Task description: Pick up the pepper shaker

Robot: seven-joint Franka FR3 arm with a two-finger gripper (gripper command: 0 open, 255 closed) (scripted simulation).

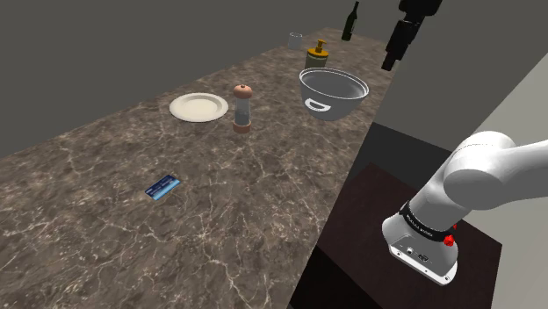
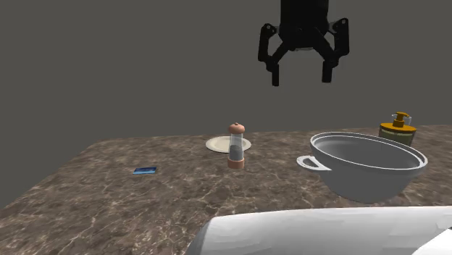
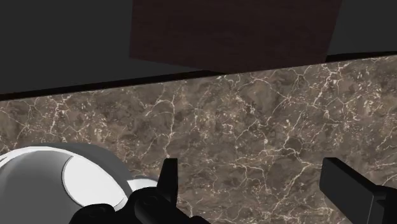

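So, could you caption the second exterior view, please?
Open claw hangs high over the counter; pepper shaker stands untouched by the plate.

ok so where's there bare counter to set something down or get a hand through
The widest bare counter lies between the blue card and the pepper shaker, running to the near edge. A narrower free strip separates the shaker from the bowl. The far end is crowded: bowl, soap dispenser, glass and bottle cluster there, with the open gripper high above.

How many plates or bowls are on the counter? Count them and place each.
2. A pale plate lies to the shoulder view's left of the pepper shaker; a grey bowl sits to its right, near the counter's edge. None seems hidden.
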